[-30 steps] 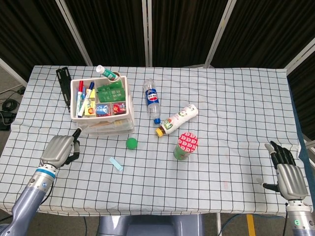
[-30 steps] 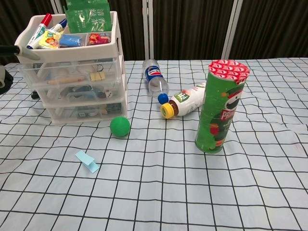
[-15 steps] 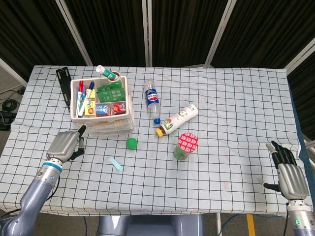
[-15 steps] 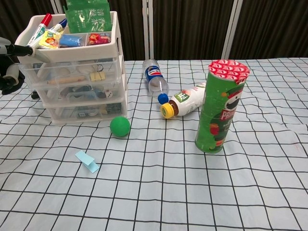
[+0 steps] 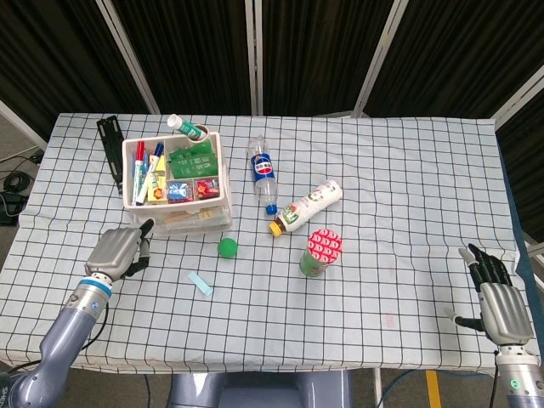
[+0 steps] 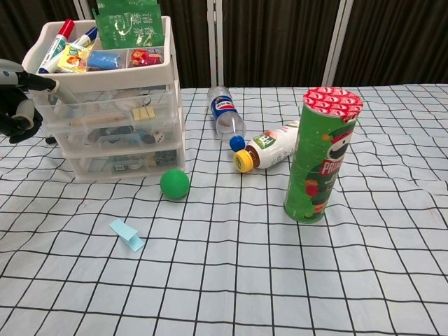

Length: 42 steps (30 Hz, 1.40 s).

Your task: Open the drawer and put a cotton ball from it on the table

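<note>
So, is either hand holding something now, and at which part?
Nothing is held. The left hand has one finger at the drawer unit; the right hand is open.

Ball (image 5: 227, 247) before drawer unit (image 5: 178, 195) (bottles (image 5: 264, 172) right)

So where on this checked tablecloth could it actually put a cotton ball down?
The right half, between the green crisp can and the right hand, is bare. So is the front strip below the blue paper scrap. It's crowded around the white drawer unit, green ball and lying bottles.
</note>
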{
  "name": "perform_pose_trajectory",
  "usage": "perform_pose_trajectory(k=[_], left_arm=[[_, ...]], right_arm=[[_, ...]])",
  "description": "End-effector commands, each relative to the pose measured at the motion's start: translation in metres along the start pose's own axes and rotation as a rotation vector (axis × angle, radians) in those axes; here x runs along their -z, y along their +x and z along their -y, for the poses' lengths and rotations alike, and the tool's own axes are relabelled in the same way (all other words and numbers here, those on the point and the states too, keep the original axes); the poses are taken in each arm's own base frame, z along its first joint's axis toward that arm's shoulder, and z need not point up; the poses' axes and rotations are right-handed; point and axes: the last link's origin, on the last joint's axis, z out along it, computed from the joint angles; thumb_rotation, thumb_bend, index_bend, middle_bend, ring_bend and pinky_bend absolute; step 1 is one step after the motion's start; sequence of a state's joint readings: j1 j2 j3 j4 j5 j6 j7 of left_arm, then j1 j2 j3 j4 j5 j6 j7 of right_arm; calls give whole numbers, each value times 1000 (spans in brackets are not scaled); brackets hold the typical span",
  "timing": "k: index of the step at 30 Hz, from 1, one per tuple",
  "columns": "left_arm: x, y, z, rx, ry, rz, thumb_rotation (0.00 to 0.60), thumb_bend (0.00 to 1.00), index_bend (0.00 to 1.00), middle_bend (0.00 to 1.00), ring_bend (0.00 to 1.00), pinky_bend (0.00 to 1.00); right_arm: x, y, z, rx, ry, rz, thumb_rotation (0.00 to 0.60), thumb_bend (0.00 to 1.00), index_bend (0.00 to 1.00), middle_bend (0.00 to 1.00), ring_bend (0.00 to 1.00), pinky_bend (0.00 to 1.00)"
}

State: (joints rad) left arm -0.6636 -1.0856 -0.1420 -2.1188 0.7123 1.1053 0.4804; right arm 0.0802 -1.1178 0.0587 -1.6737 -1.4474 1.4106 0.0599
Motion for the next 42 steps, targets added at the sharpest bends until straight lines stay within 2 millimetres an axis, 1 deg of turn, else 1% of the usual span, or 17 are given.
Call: perform_pose_trajectory(k=[1, 8, 17, 26, 42], left_arm=[[4, 0, -2, 12, -16, 9, 600, 1000, 196, 825, 781, 663], [11, 2, -4, 22, -45, 21, 600, 1000, 210, 825, 780, 664], [20, -4, -6, 24, -77, 48, 600, 1000, 221, 825, 781, 664], [32, -5, -9, 15, -115, 52, 600, 1000, 223, 825, 780, 664], [44, -7, -17, 15, -165, 76, 600, 1000, 226, 825, 781, 664]], right_arm=[[0, 0, 0, 1, 0, 2, 600, 38, 0, 0, 0, 0], [1, -1, 1, 2, 2, 5, 600, 38, 0, 0, 0, 0], [1, 0, 1, -3, 3, -1, 600, 38, 0, 0, 0, 0], [2, 0, 2, -3, 6, 1, 600, 38, 0, 0, 0, 0], [2, 2, 2, -10, 6, -5, 600, 38, 0, 0, 0, 0]])
